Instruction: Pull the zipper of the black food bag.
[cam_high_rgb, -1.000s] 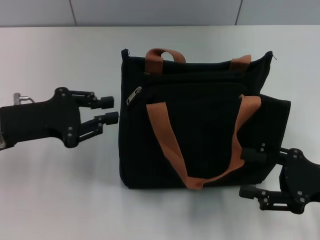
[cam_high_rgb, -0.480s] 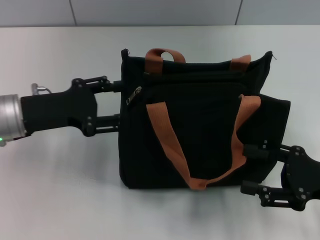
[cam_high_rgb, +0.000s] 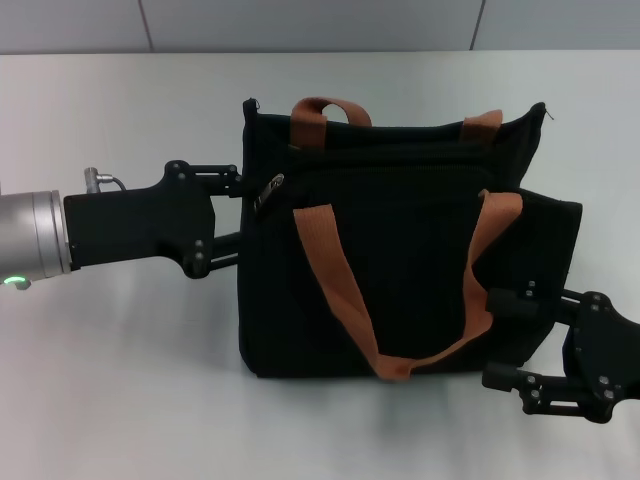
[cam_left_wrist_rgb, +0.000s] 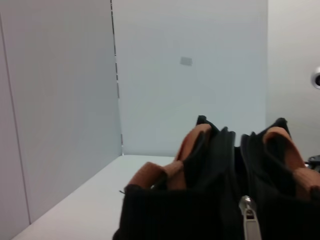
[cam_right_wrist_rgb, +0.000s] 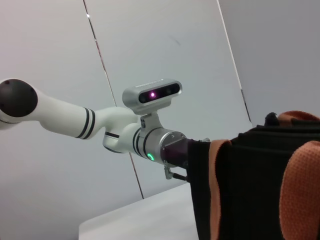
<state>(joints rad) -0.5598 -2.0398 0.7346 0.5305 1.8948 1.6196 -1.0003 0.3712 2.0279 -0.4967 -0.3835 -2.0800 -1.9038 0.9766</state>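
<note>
Left gripper (cam_high_rgb: 238, 215) jaws spread, pressed to the black food bag (cam_high_rgb: 400, 270) left edge, zipper (cam_high_rgb: 268, 190) just beside upper finger. Brown strap (cam_high_rgb: 335, 280) crosses bag front. Right gripper (cam_high_rgb: 505, 340) at lower right corner. Bare counter (cam_high_rgb: 120, 380) left and front.

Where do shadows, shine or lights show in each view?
Head view: soft shadow on the table before the bag; green light on the left arm, left gripper open beside the bag. Left wrist view: the zipper pull shines. Right wrist view: purple light on the left arm's camera.
</note>
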